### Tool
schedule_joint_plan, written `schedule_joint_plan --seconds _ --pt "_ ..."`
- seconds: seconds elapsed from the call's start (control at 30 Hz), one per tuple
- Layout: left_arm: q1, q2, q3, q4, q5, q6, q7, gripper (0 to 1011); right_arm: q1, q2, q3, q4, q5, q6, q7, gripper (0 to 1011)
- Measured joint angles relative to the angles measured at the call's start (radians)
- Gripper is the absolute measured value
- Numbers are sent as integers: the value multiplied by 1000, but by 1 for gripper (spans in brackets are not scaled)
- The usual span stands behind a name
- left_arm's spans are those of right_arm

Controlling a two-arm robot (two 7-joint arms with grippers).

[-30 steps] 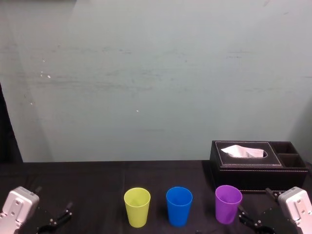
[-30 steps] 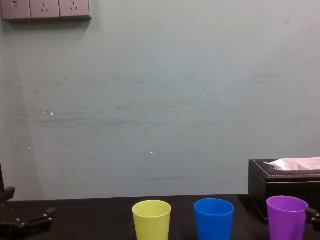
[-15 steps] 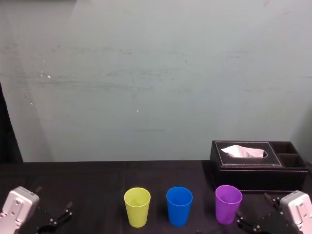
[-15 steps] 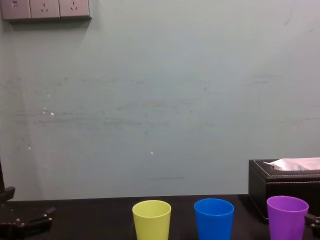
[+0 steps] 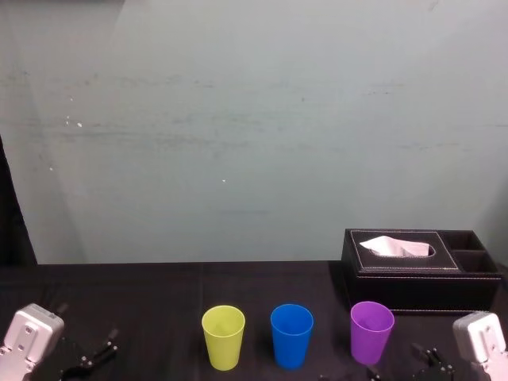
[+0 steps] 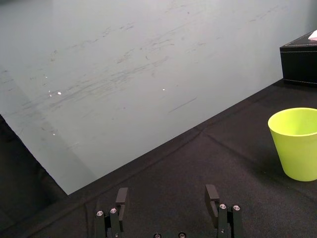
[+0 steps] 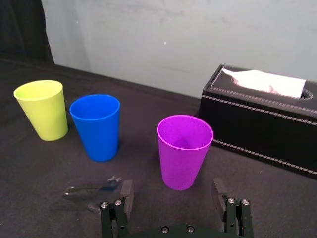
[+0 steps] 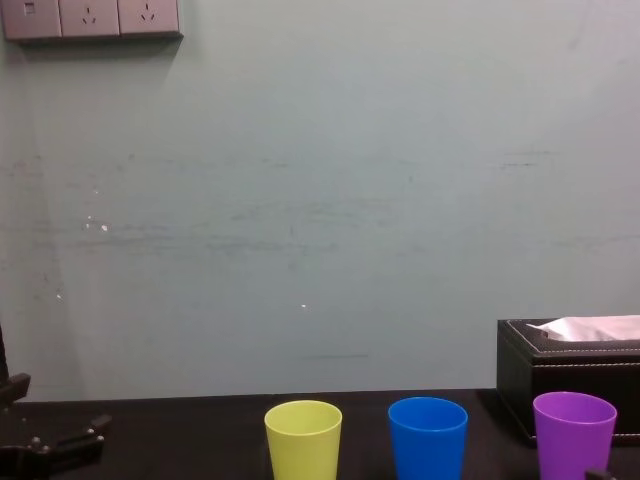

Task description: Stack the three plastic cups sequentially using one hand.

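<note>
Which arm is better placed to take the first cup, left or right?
Probably right: the right gripper faces the purple cup with open fingers, while the yellow-green cup sits off to one side of the left gripper.

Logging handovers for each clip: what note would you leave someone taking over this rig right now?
Right gripper: open, low on the robot's side of the purple cup, apart from it.
Left gripper: open, parked low at far left.
The yellow-green cup, blue cup and purple cup stand upright in a row on the black table, separate.
Done: nothing stacked.
Left: all stacking.
</note>
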Motion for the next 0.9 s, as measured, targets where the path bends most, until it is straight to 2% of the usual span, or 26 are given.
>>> schedule_joint_plan --seconds 0.07,0.1,0.2,0.4,0.6,0.9 --pt "0 0 0 0 0 0 0 1000 10 -7 3 -4 3 52 1 1003" --pt "0 0 0 0 0 0 0 1000 10 -7 3 -4 3 52 1 1003" --pt "0 0 0 0 0 0 0 1000 26 -22 9 -4 4 108 -4 1003" --pt "0 0 0 0 0 0 0 1000 51 -57 23 8 14 180 -12 1003" --pt "0 0 0 0 0 0 0 1000 73 -87 28 25 12 224 -15 1003" --pt "0 0 0 0 0 0 0 1000 92 -130 43 63 -4 240 -27 1003"
